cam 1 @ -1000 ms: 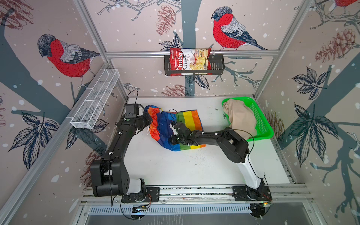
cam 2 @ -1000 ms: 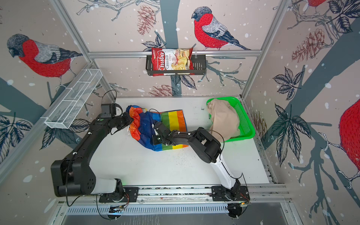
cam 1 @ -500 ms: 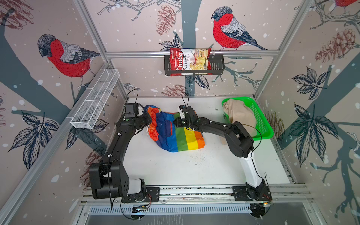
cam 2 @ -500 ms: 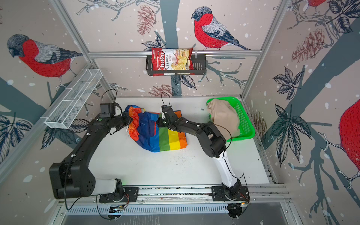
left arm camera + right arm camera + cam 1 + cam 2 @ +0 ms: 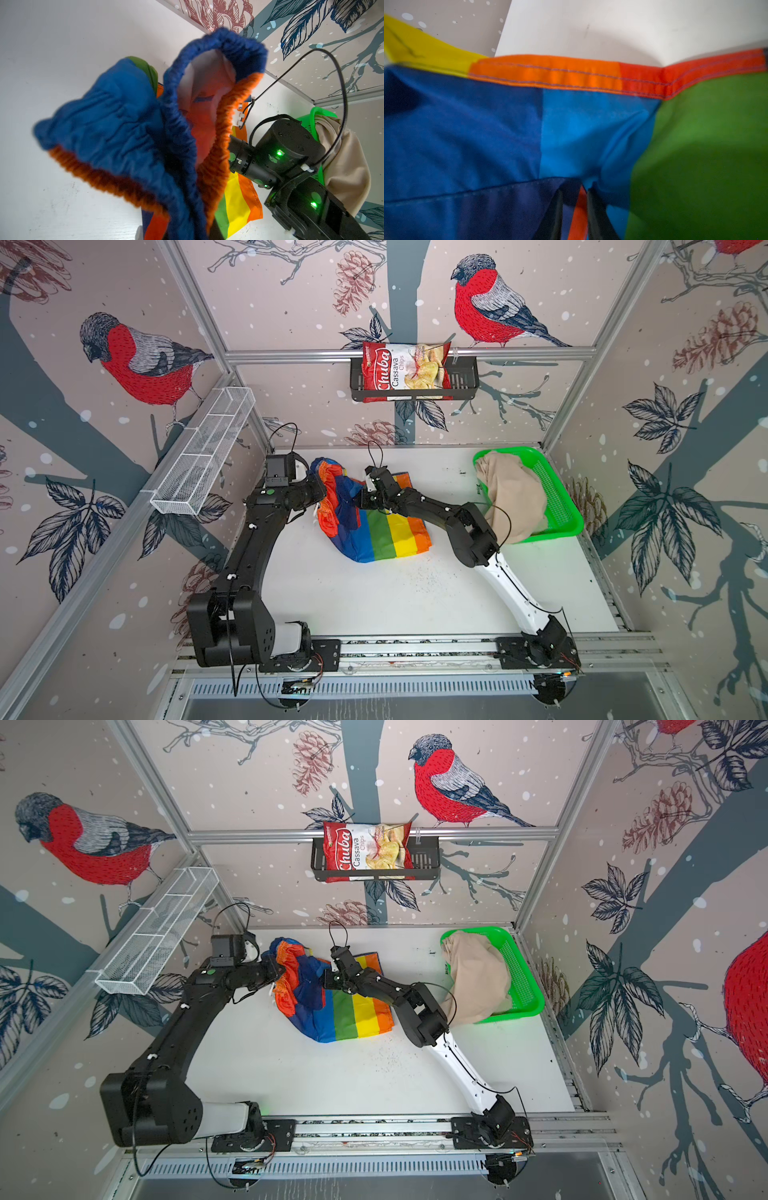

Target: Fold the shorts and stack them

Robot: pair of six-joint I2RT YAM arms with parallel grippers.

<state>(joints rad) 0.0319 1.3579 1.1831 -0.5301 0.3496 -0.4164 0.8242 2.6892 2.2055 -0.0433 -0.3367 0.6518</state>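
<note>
The rainbow-striped shorts lie bunched in the middle of the white table, also seen in the second top view. My left gripper is shut on their gathered blue and orange waistband at the left end and holds it off the table; the cloth hides its fingers in the left wrist view. My right gripper sits over the shorts' back middle. Its fingers stand close together with a red strip of the fabric between them. The beige shorts are heaped in the green basket at the right.
A chips bag hangs in a black rack on the back wall. A white wire basket is fixed to the left wall. The right arm stretches across between the rainbow shorts and the green basket. A metal rail runs along the table's front.
My right gripper moved from the shorts' front edge to their back, then came a little left. The striped panel now lies spread toward the front. The left gripper has hardly moved.
</note>
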